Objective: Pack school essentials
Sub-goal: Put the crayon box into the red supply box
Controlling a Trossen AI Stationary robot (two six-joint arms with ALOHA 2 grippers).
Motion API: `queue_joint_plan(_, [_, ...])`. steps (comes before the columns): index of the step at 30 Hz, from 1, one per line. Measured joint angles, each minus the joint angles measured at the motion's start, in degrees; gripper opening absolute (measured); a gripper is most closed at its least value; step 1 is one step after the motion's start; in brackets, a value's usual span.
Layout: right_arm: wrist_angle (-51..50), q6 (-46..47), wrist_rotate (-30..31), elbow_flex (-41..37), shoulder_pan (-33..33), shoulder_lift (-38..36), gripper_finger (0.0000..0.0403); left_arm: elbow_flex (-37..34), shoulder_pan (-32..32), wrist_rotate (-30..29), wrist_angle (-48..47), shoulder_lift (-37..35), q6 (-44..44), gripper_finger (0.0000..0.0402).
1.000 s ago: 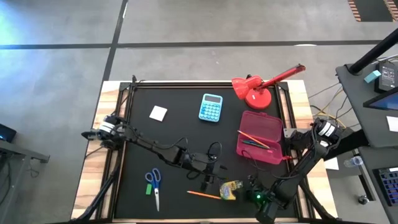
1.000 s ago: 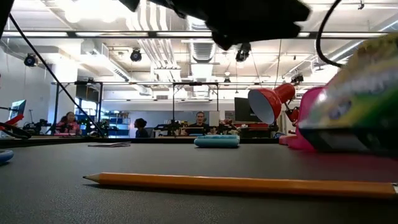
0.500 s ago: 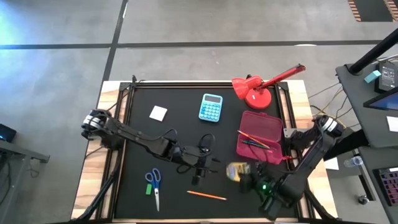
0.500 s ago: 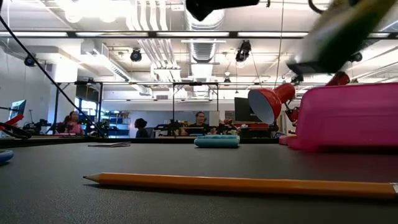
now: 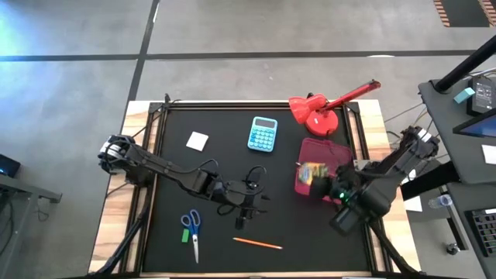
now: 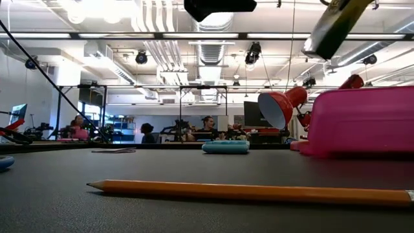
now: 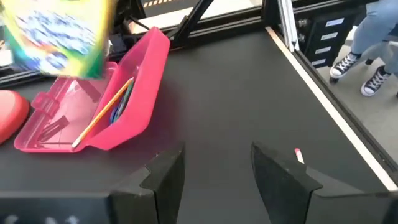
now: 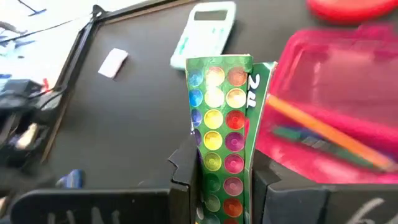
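One yellow-green cardboard crayon box is being clamped between the right gripper fingers, beside one pink plastic case; the left gripper is being held open, empty.

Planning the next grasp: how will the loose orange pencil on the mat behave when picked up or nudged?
The orange pencil looks thin and straight, so probably stiff and light. It lies flat on the black mat, leaving little to grip, and a nudge may roll it. Its sharpened tip could be fragile.

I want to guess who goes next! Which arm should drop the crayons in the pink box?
The right one. Its hand holds the crayon box above the pink box. The left hand is open, mid-table.
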Motion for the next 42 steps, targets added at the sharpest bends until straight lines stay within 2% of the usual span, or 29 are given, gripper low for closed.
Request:
queue_joint_plan(6, [0.91, -0.69, -3.67, -4.05, -3.52, -2.69, 0.0063, -0.04, 0.00, 0.01, -0.15, 0.00, 0.00, 0.0167])
queue_joint_plan(11, [1.84, -1.07, -9.03, -6.82, -5.10, -1.68, 0.0063, -0.15, 0.00, 0.00, -0.19, 0.00, 0.00, 0.0167])
queue_joint_plan(18, [7.82, -1.47, -12.47, -9.89, -5.35, 0.76, 0.0063, -0.95, 0.00, 0.02, -0.09, 0.00, -0.02, 0.0167])
queue_joint_plan(33, [26.51, -1.09, -12.47, -19.04, -5.35, 1.35, 0.0063, -4.00, -0.49, 0.04, -0.16, -0.09, -3.06, 0.0167])
queue_joint_plan(42, [33.23, -0.82, -13.89, -23.79, -5.35, 1.35, 0.0063, -4.00, -0.95, 0.04, -0.07, -0.11, -3.08, 0.0167])
